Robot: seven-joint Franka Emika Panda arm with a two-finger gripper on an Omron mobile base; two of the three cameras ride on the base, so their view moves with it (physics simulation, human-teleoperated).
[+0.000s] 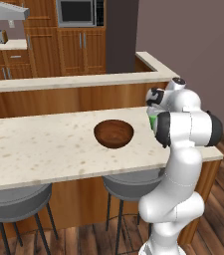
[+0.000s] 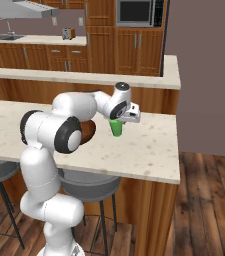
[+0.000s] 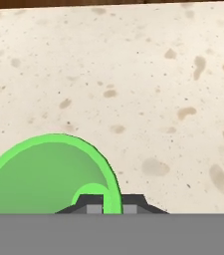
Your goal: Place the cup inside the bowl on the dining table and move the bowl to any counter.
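While I watch from the base cameras, the beige speckled tabletop (image 1: 44,144) spans the scene, with grey stools (image 1: 16,203) tucked under it. On it sits the brown wooden bowl (image 1: 113,133), empty and upright. Just beside it, near the tabletop's end, my hand (image 2: 120,120) is clamped on the rim of the green cup (image 2: 116,128). I can read no writing anywhere.

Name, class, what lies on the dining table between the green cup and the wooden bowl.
Nothing but bare speckled tabletop. In the left base view, the bowl sits left of the cup, whose rim the gripper clamps.
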